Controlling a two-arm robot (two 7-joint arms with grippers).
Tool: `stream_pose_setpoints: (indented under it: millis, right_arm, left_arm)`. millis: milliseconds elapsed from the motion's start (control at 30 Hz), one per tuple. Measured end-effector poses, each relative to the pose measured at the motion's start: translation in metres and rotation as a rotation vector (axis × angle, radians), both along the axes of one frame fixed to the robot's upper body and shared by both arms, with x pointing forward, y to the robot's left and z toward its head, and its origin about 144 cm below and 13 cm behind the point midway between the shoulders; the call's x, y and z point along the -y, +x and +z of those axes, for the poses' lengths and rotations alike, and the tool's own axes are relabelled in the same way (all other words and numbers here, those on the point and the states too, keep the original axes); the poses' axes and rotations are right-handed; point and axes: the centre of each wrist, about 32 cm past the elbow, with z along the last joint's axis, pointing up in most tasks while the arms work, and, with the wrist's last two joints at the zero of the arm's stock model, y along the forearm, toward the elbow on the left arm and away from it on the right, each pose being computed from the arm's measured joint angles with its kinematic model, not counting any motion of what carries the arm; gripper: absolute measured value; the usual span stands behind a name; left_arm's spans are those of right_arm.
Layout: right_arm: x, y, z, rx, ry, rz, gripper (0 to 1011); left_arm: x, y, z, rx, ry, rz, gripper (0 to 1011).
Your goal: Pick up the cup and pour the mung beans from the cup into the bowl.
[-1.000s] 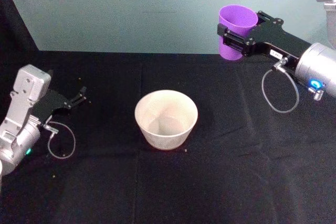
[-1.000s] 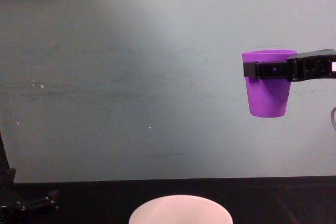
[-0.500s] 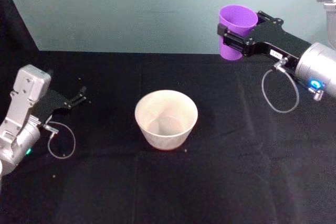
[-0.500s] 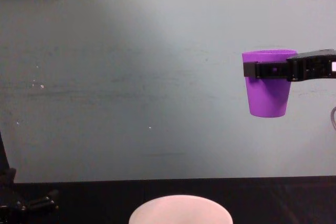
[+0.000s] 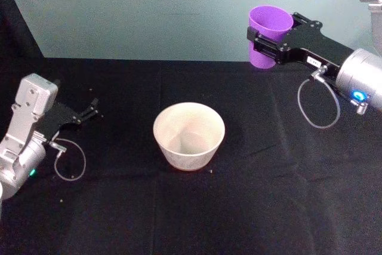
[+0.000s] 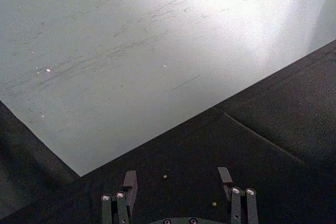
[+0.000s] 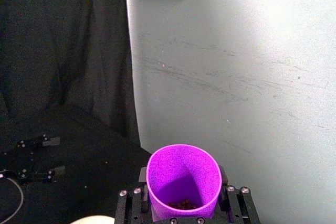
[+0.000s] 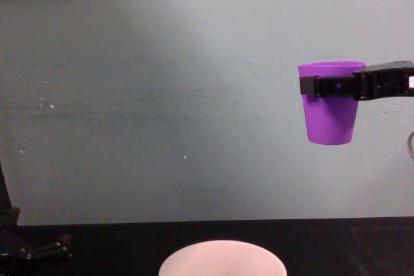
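The small, tapered, bright purple plastic cup [image 5: 270,28] is smooth, handleless and upright, high above the far right of the black worktop [image 5: 250,207], well apart from the wide pale pinkish-white round bowl [image 5: 188,154]. The right pincer [image 5: 264,45] pinches it between 2 fingers just under the rim. Tiny brownish mung beans [image 7: 182,203] seem to lie at its bottom. The left pincer [image 5: 91,110] sits spread, low on the left.

Chest view's lower edge cuts off the bowl [image 8: 222,258].
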Motion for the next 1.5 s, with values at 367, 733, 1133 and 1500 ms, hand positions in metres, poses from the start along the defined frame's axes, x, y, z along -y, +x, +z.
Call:
stream_pose_setpoints:
  millis: [367, 733, 1133, 1500]
  right_arm:
    - [0.0, 0.0, 0.0, 0.0, 0.0, 0.0, 729]
    - [0.0, 0.0, 0.0, 0.0, 0.0, 0.0, 730]
    - [0.0, 0.0, 0.0, 0.0, 0.0, 0.0, 730]
    - [0.0026, -0.001, -0.0061, 0.004, 0.014, 0.017, 730]
  left_arm:
    - [0.0, 0.0, 0.0, 0.0, 0.0, 0.0, 1000]
    - [0.0, 0.0, 0.0, 0.0, 0.0, 0.0, 1000]
    - [0.0, 0.0, 0.0, 0.0, 0.0, 0.0, 1000]
    - [0.0, 0.0, 0.0, 0.0, 0.0, 0.0, 1000]
